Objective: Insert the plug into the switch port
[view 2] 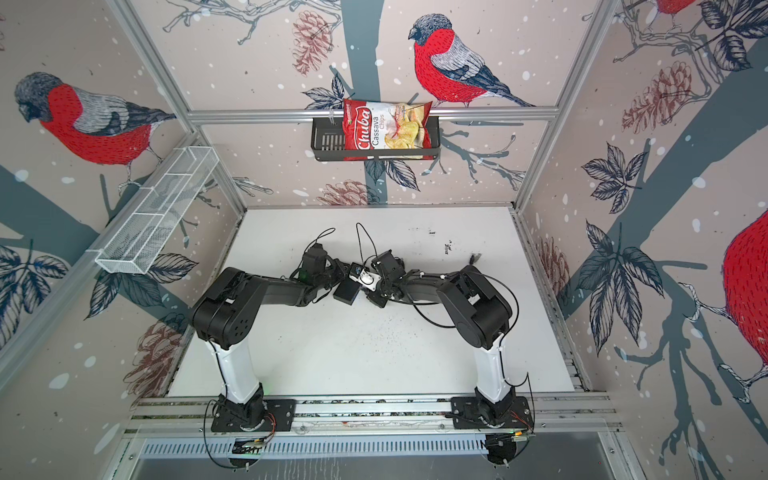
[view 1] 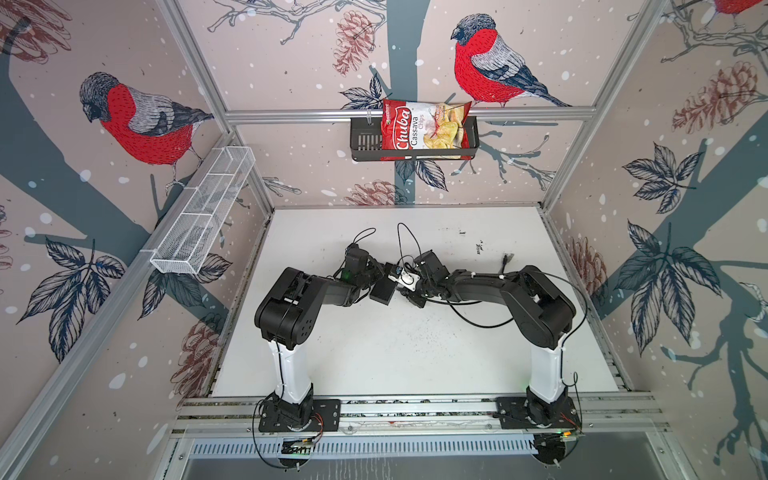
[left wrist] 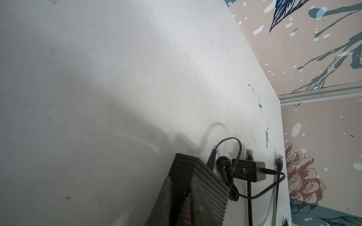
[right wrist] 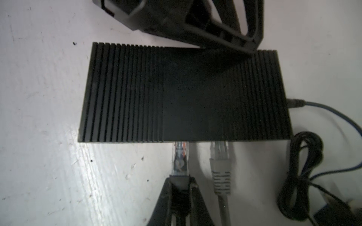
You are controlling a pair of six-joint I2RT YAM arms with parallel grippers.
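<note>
My white, scuffed worktop (right wrist: 39,117), carrying the ribbed black switch (right wrist: 184,94) lying flat, its coiled cord (right wrist: 301,176) beside it, and a grey plug (right wrist: 220,170) touching its long side.

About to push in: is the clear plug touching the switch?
Touching. The right wrist view shows the clear plug, held in the right tool, with its tip tucked under the front edge of the switch, no gap.
</note>
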